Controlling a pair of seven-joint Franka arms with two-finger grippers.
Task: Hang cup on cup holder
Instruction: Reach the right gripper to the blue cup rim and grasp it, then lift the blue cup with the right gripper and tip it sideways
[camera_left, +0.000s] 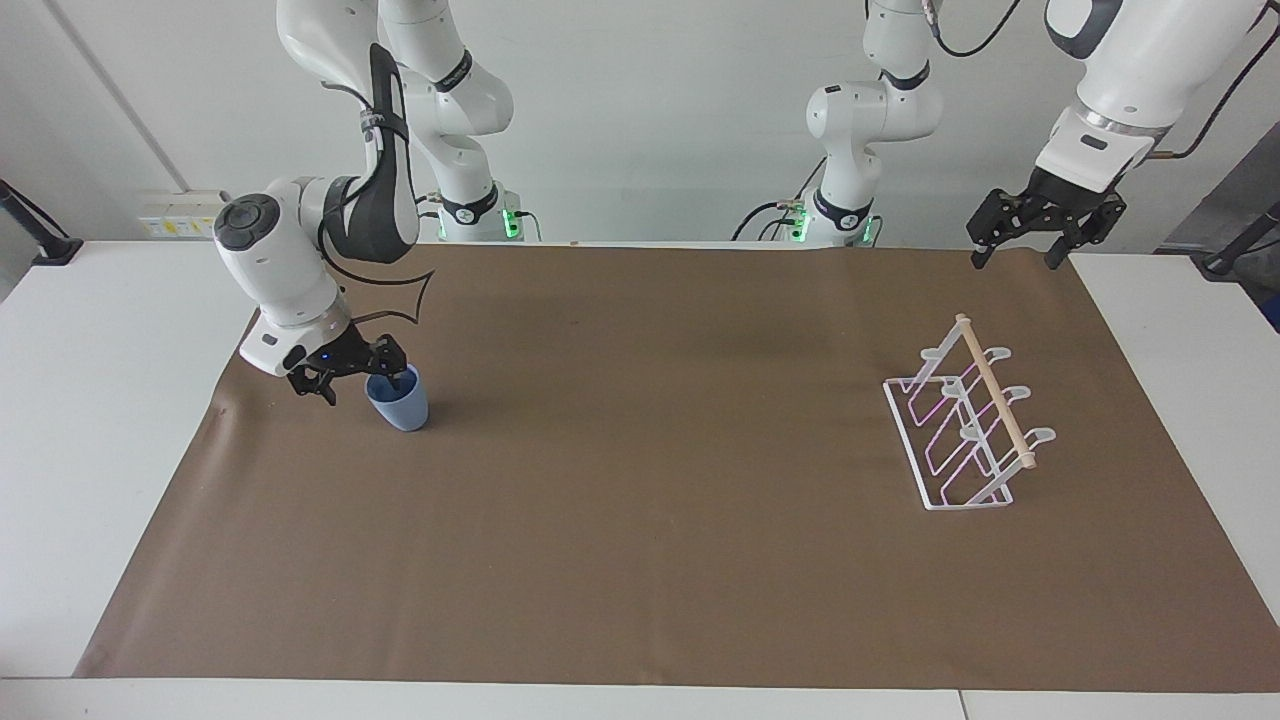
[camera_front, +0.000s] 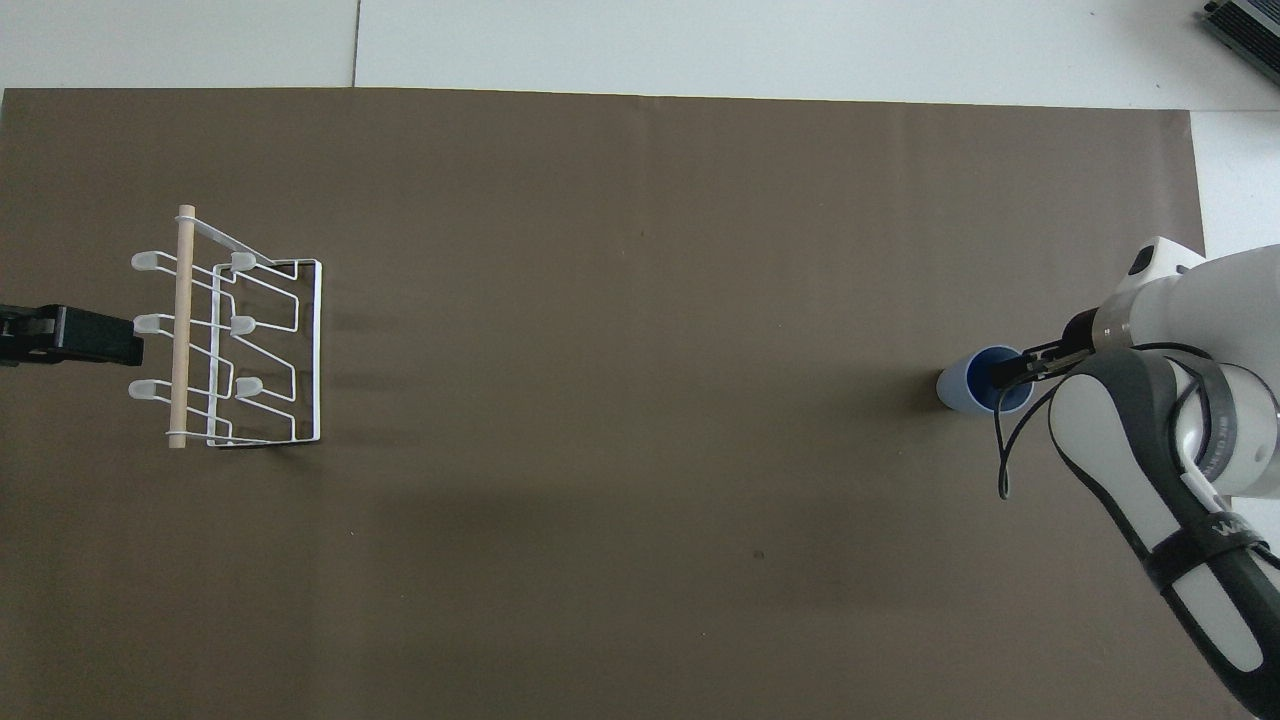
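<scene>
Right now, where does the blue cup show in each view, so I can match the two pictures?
Facing view: the cup stands upright on the brown mat near that picture's left edge, at the right claw.
Overhead view: the cup is near that picture's right edge, mid-height.
Shared landmark: the cup holder, at the mat's left-arm end.

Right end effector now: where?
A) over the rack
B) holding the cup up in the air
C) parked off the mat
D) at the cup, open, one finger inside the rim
D: the right end effector is open at the cup, which stands on the mat, one finger dipping inside its rim.
</scene>
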